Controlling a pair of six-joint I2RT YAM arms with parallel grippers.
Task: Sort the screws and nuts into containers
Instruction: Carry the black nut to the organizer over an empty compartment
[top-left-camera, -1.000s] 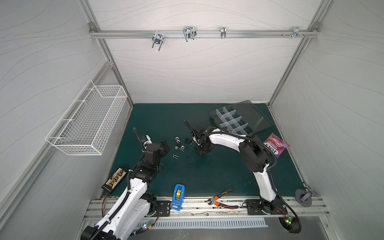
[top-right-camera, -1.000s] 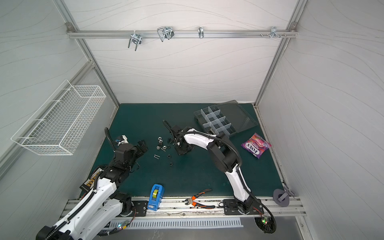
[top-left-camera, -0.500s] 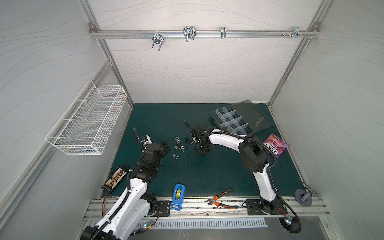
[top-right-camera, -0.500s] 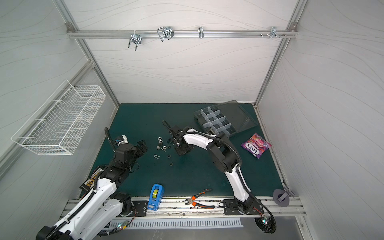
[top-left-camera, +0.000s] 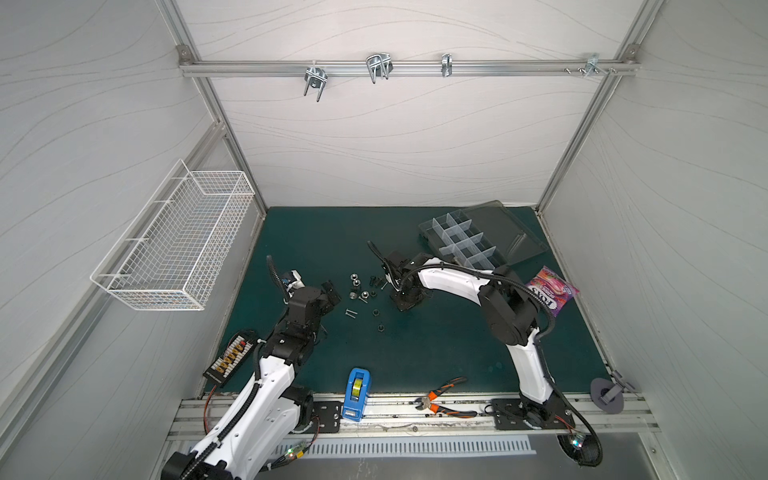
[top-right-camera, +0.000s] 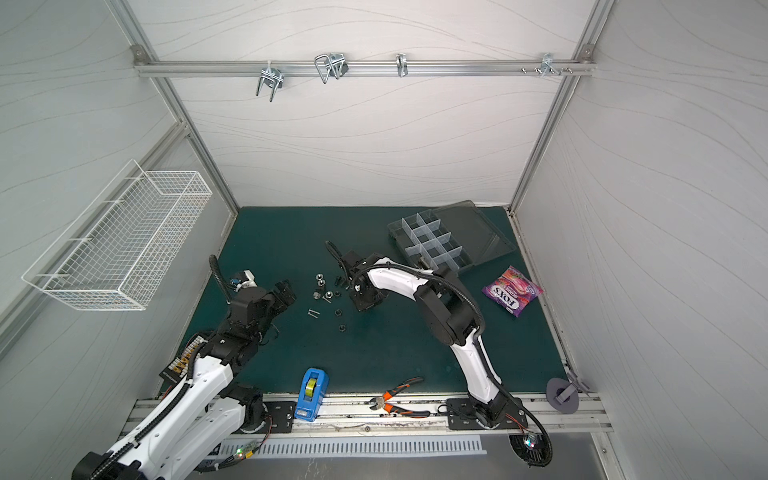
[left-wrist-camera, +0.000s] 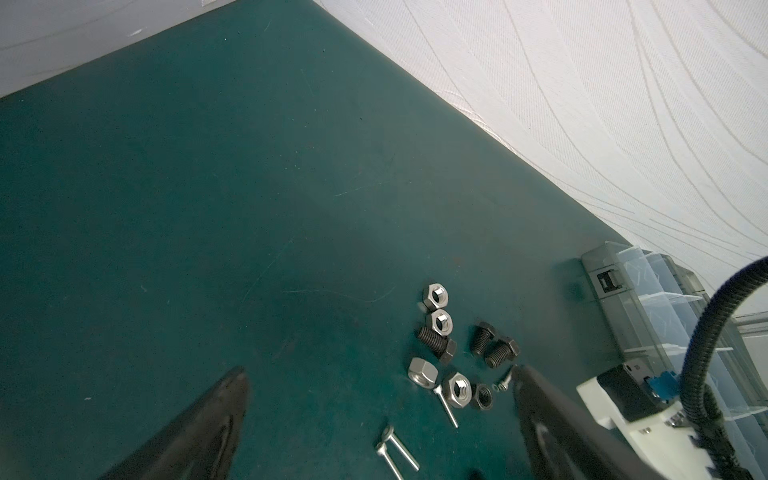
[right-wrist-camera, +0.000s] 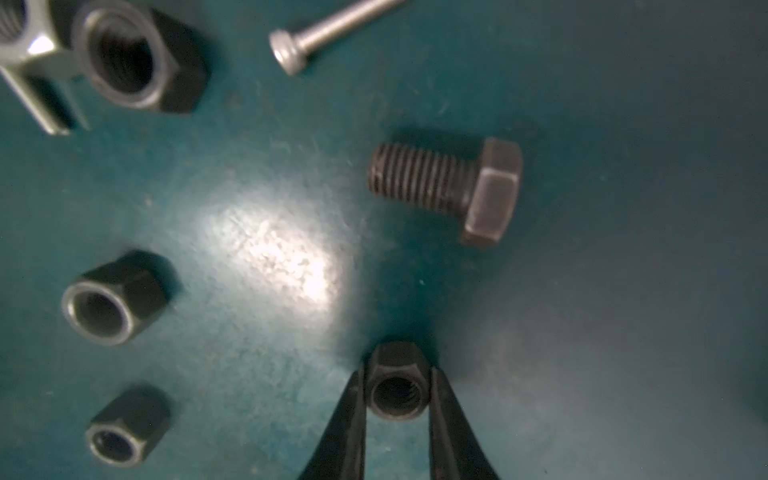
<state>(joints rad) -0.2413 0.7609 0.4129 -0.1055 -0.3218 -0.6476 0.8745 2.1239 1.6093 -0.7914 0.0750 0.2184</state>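
Both right gripper (right-wrist-camera: 395, 376) jaws pinch a threaded black hex nut (right-wrist-camera: 397, 392) on scuffed green mat (right-wrist-camera: 623, 291); left gripper (left-wrist-camera: 380, 374) gapes, empty

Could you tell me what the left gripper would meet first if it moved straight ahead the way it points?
Probably the two thin silver screws lying between the left gripper's open fingers, with the silver nuts just beyond; its height above the mat is unclear.
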